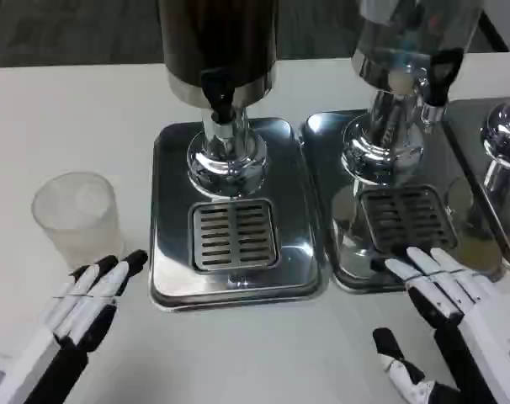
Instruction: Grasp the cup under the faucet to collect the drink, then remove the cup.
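Standing on the white table (53, 101) at the left, the clear plastic cup (76, 217) is upright, beside the steel tray (167, 219) and not under the black faucet (219, 94) of the dark drink dispenser (217, 42). The left hand (91, 299) lies just below the cup, fingers stretched out and holding nothing, with bare table between the hands. The right hand (448, 290) is spread, fingertips over the edge of the second tray (322, 210); no writing is readable.
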`<act>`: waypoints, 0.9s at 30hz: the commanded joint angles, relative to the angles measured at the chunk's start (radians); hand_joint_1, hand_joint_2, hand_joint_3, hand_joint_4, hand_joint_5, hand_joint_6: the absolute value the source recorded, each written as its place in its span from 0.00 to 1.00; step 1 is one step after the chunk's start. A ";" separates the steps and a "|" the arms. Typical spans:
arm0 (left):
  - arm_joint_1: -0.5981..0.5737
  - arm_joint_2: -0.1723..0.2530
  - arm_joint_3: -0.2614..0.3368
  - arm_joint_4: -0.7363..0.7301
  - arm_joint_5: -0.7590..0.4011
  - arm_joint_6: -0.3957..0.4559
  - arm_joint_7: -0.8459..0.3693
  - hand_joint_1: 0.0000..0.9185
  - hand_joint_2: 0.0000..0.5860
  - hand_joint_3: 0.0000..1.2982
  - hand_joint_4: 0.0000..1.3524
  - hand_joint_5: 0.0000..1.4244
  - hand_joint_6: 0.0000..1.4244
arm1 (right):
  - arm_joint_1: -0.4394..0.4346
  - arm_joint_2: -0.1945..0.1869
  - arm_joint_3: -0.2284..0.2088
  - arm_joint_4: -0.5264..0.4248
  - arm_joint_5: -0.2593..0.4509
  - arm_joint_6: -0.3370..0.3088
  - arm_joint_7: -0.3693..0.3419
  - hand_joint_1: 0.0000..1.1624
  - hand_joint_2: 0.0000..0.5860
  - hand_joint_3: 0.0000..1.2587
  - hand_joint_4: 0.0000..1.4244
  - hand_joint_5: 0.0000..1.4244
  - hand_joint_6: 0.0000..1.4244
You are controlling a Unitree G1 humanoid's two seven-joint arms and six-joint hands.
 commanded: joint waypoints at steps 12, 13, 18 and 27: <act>-0.004 0.005 -0.003 0.010 -0.005 0.002 0.018 0.00 0.07 0.00 0.00 0.00 0.00 | -0.016 0.001 -0.008 0.024 0.023 -0.010 -0.008 0.30 0.75 0.19 0.11 0.10 0.17; -0.006 0.006 -0.002 0.014 -0.012 -0.002 0.017 0.00 0.06 0.00 0.00 0.00 0.00 | -0.016 0.004 -0.007 0.021 0.024 -0.008 -0.006 0.30 0.75 0.19 0.11 0.10 0.17; -0.018 0.004 0.015 0.063 -0.060 -0.053 0.038 0.00 0.05 0.00 0.00 0.00 0.02 | -0.029 0.020 0.004 0.008 0.021 0.008 0.017 0.30 0.75 0.19 0.11 0.11 0.17; -0.063 0.008 0.025 0.160 -0.179 -0.091 0.022 0.00 0.00 0.00 0.00 0.00 0.08 | -0.019 0.039 0.009 -0.016 0.020 0.026 0.040 0.30 0.75 0.20 0.11 0.11 0.18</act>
